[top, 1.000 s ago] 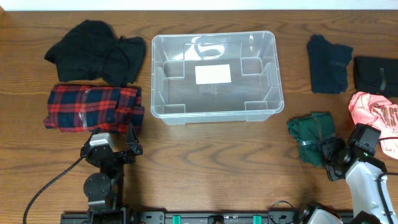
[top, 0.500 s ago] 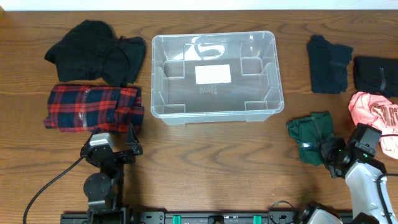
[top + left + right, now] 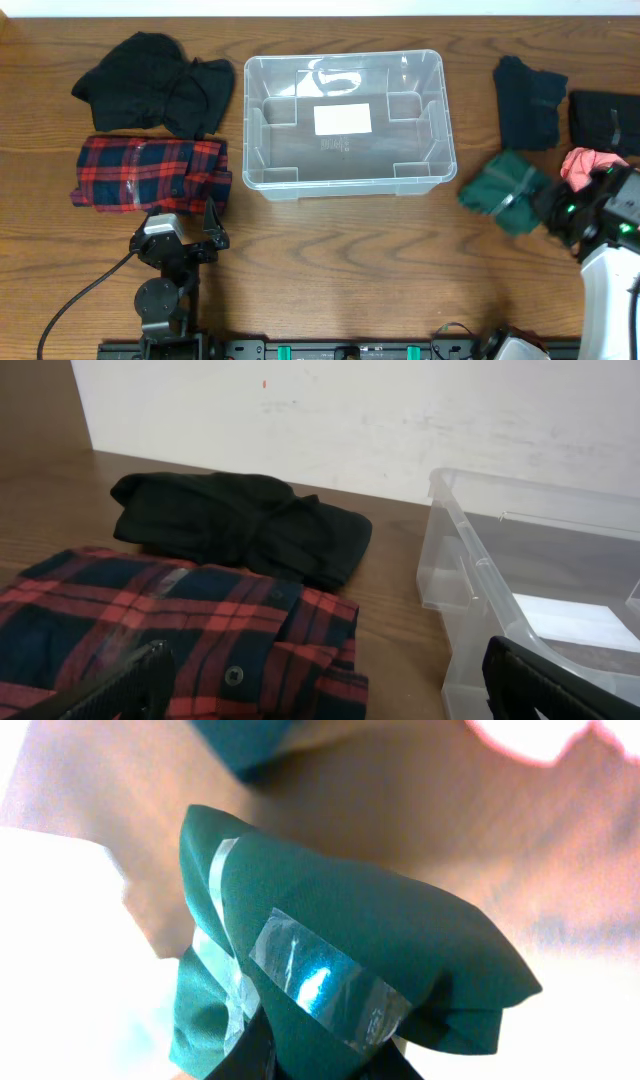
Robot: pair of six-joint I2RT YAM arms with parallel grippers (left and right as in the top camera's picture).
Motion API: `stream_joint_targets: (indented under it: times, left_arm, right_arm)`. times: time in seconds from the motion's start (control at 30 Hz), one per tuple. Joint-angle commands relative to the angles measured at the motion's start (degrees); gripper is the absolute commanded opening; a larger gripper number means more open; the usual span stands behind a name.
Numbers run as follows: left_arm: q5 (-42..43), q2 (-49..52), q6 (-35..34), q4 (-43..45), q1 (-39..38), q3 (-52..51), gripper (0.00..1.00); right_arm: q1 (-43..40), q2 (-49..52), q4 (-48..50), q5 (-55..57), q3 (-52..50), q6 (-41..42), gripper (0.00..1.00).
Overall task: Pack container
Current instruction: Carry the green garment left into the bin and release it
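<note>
Container (image 3: 250, 130), clear plastic bin, open top, sits mid-table (image 3: 330, 260), with a white label (image 3: 342, 119) showing on its base. Just off the container's front right corner is a green bundle (image 3: 505, 187) of folded cloth with strips of clear tape across it. The right gripper (image 3: 548, 203) pinches it at the end away from the container, jaws closed tight on the fabric. The right wrist view shows the bundle close up with blurred wood behind; it is off the table.

Further right of the container lie a navy garment (image 3: 528, 102), a dark garment (image 3: 605, 120) past that, and pink cloth (image 3: 585, 165) partly under the right arm. Left of the container, a black heap (image 3: 155, 82) lies level with its back half. A red plaid shirt (image 3: 150, 172) lies just beside its front left corner.

The left gripper (image 3: 182, 215) sits front-left of the container, at the plaid shirt's near edge, jaws spread wide and holding nothing. Its wrist view looks over the shirt to the container's left wall.
</note>
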Motion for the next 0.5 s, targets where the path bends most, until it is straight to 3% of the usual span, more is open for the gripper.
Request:
stream_joint_targets:
  times: [0.0, 0.23, 0.47]
  left_arm:
    - [-0.50, -0.31, 0.35, -1.97, 0.28, -0.98, 0.98]
    - [-0.50, -0.31, 0.35, -1.97, 0.28, -0.98, 0.98]
    - [-0.50, -0.31, 0.35, -1.97, 0.28, -0.98, 0.98]
  right_arm:
    - [2.95, -1.60, -1.84, -2.23, 9.27, -3.76, 0.01]
    - [14.93, -0.63, -0.98, -1.36, 23.32, -4.13, 0.01]
    - [34.67, 4.96, 10.25, 7.61, 30.34, -4.04, 0.01]
